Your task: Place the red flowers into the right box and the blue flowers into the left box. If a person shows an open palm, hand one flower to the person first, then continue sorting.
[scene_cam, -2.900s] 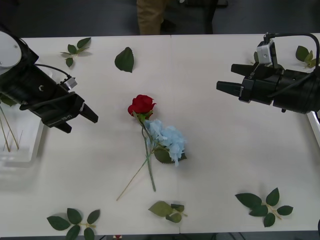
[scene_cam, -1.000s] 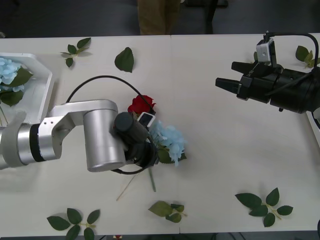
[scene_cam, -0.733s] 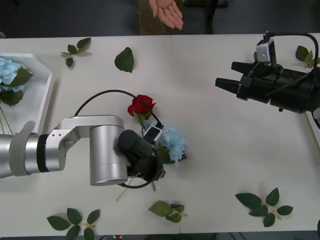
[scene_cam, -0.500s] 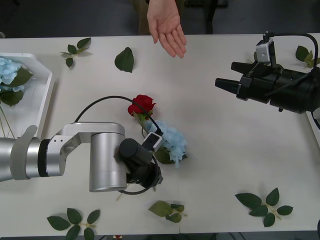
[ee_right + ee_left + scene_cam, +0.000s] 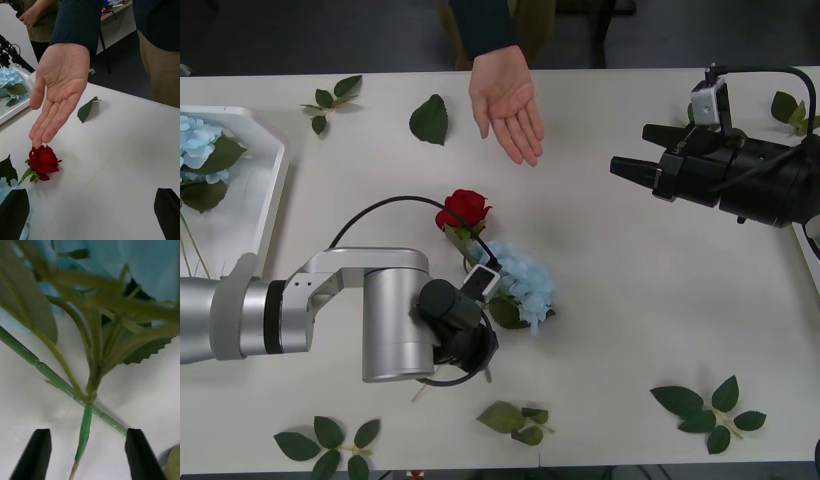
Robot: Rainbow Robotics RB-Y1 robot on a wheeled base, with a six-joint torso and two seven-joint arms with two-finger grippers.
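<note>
At surface centre, blue flower stem (image 5: 85, 427) framed lengthwise between spread fingers of left hand (image 5: 88, 453); open palm (image 5: 506, 103) offered beyond. Right hand (image 5: 628, 168) parked, open.

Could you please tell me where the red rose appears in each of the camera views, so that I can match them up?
Front view: the red rose lies mid-table, just beyond the left end effector, below the open palm.
Right wrist view: its bloom lies on the white table, just under the palm's fingertips.
Left wrist view: green stems cross between the open fingers; whether one is the rose's cannot be told.
Shared landmark: the blue hydrangea beside it.
</note>
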